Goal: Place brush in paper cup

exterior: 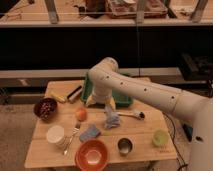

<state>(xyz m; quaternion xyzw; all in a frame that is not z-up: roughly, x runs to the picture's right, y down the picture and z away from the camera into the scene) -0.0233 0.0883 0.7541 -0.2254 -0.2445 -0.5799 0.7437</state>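
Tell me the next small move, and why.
Probably ease the tool down toward the brush. The tool hangs by the green tray, while the brush lies on the table beside the crumpled cloth, far from the paper cup.

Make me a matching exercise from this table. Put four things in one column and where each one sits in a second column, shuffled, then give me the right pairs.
Things:
1. brush
2. paper cup
3. orange bowl
4. light green cup

Places:
A. near edge of the table, beside the metal cup
B. toward the table's picture-right end
C. picture-left side, next to the fork
D. mid-table, just picture-right of the gripper, which hangs well above the middle

Pairs: 1-D, 2-C, 3-A, 4-B
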